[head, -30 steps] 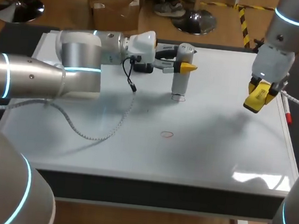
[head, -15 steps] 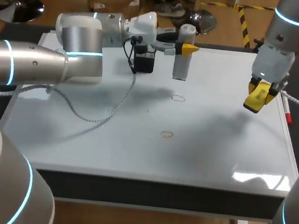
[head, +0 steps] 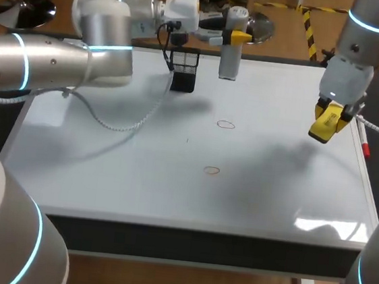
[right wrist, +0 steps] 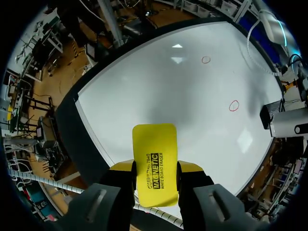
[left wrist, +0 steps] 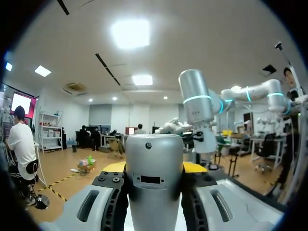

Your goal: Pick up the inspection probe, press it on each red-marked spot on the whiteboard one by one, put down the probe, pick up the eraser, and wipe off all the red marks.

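Note:
My left gripper [head: 230, 36] is shut on the silver cylindrical inspection probe [head: 233, 46], held upright in the air over the whiteboard's [head: 138, 177] back edge. In the left wrist view the probe [left wrist: 154, 178] fills the space between the yellow tips of that gripper [left wrist: 154, 168]. Two red circles are drawn on the board, one at mid-board [head: 226, 125] and one nearer the front [head: 212, 171]. At the right, my right gripper [head: 327, 124] hangs above the board, shut on the yellow eraser [right wrist: 155, 163]. Both red marks [right wrist: 234, 105] [right wrist: 206, 59] show ahead of the eraser.
A black mesh holder [head: 185, 70] stands on the back of the board, just left of the probe. A red marker pen [head: 364, 141] lies along the right edge. My left arm's cable [head: 137, 119] hangs over the left half of the board.
My left arm has lifted the probe off the farther red circle and carried it up and toward the back. The right arm and eraser have not moved.

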Robot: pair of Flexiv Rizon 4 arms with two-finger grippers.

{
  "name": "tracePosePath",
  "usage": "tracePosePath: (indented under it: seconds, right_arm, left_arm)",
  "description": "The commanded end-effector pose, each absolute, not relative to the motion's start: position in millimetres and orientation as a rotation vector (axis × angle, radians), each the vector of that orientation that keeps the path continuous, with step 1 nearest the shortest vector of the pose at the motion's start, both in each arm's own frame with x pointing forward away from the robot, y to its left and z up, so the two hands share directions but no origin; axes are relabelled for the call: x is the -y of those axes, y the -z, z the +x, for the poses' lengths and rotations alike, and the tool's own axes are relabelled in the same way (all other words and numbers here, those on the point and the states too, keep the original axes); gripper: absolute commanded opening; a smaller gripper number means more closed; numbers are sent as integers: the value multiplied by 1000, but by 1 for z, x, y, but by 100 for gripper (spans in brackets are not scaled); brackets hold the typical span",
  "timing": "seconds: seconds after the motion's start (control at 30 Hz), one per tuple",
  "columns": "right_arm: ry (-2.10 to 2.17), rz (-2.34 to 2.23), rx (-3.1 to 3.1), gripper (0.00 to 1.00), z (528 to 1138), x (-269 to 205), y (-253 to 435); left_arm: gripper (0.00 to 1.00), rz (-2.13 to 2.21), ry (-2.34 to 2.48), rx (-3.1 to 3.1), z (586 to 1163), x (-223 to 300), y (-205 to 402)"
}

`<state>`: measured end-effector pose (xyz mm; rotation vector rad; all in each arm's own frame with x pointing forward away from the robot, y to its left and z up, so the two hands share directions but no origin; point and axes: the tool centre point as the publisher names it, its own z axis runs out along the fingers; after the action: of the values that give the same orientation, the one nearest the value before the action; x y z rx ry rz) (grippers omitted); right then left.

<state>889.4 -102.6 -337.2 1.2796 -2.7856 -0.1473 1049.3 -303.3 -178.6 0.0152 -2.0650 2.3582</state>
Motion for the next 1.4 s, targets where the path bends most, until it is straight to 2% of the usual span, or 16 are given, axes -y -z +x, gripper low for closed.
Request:
tracePosePath:
  seconds: [0.03,0.77,1.4]
  right_arm:
    - [142,1281,2783,0,890,103,337]
    - [142,1281,2783,0,890,103,337]
    - [142,1281,2783,0,890,103,337]
  left_arm:
    - [0,-8,-2323,2063,1070,311,176]
    - [0,37,-2364,2079,1115,317,184]
    - [0,40,-2359,2074,1117,316,186]
